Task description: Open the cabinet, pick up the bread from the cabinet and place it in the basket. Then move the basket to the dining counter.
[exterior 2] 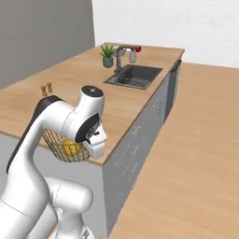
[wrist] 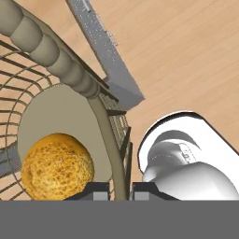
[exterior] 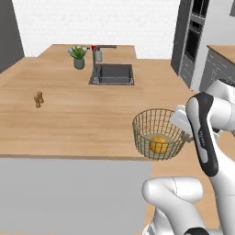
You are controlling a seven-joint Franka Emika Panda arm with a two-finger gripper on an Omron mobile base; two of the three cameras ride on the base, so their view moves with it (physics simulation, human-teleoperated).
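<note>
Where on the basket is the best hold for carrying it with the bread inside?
Grip the rim of the basket from above, one finger inside the wall and one outside, as the gripper does now. The open wire wall is thin enough to pinch, and this hold stays clear of the bread on the bottom.

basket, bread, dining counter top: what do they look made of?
Basket: thin tan-bronze metal wire, going by its open see-through mesh and thicker ribbed rim; the matte rim could also be wrapped or woven. Bread: a baked roll, yellow-orange crust, rough and speckled in the hand view. Dining counter: light wood or wood-look laminate, with plank seams and a matte finish; its front panel is plain grey. The gripper pinches the basket wall.
</note>
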